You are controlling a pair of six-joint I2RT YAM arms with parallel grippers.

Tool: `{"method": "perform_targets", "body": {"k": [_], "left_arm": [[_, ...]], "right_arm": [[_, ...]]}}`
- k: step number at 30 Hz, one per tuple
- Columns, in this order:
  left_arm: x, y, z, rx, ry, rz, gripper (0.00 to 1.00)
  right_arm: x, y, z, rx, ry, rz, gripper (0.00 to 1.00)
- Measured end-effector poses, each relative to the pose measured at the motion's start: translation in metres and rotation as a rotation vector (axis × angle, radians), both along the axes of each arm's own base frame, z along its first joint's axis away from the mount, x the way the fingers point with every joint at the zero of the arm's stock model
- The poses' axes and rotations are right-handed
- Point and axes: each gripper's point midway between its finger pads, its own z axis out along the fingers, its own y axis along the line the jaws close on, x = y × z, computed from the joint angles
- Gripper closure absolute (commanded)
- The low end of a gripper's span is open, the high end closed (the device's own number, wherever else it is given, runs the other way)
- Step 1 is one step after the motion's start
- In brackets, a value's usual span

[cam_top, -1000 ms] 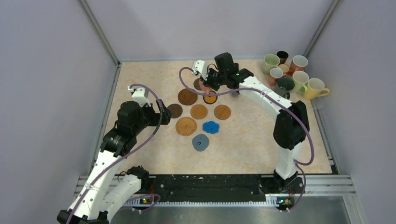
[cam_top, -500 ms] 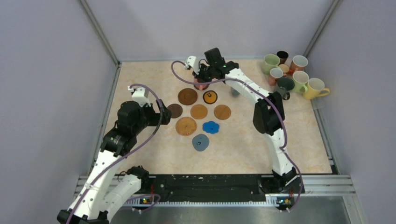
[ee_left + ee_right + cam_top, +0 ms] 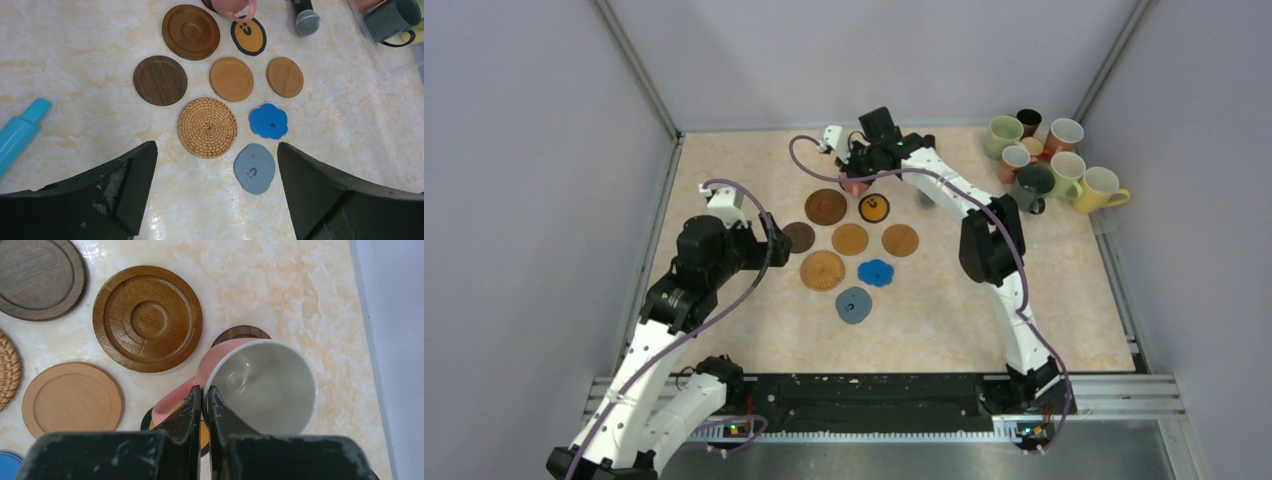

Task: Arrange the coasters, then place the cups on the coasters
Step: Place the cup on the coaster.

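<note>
Looking down on the tabletop (image 3: 944, 300), we see the right gripper (image 3: 204, 390) stretched out to the far edge. Its fingers (image 3: 187, 410) are pinched tight on the wall of a pink cup (image 3: 260, 385), one inside the rim and one outside by the handle. The cup leans over a small dark coaster (image 3: 241, 332), which peeks out behind it; we cannot tell whether the cup's base touches it.

Just nearer than that coaster lie a big grooved brown coaster (image 3: 190, 32) and a black-and-orange coaster (image 3: 248, 36). The next row toward the near edge holds a dark wood coaster (image 3: 160, 80) and two tan coasters (image 3: 231, 78) (image 3: 284, 76). After them come a woven coaster (image 3: 207, 127), a blue flower coaster (image 3: 269, 120) and a grey-blue coaster (image 3: 254, 168), none touching another.

Our left gripper (image 3: 215, 150) hovers above the left side of the tabletop, its jaws spread wide with nothing between them.

The other cups (image 3: 1044, 160) huddle in the far right corner. A microphone (image 3: 305, 17) lies between them and the coasters, and a blue tube (image 3: 20, 132) lies toward the left edge.
</note>
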Motion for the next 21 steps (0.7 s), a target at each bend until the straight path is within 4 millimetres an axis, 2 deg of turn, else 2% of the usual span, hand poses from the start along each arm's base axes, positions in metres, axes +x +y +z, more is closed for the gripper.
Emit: {"method": "perform_targets", "body": {"k": [10,21], "left_arm": [[0.000,0.000,0.000,0.000,0.000,0.000,0.05],[0.000,0.000,0.000,0.000,0.001,0.000,0.05]], "right_arm": [[0.009,0.002,0.012,0.011,-0.035,-0.002,1.00],[0.012,0.002,0.008,0.004,-0.041,-0.001,1.00]]}}
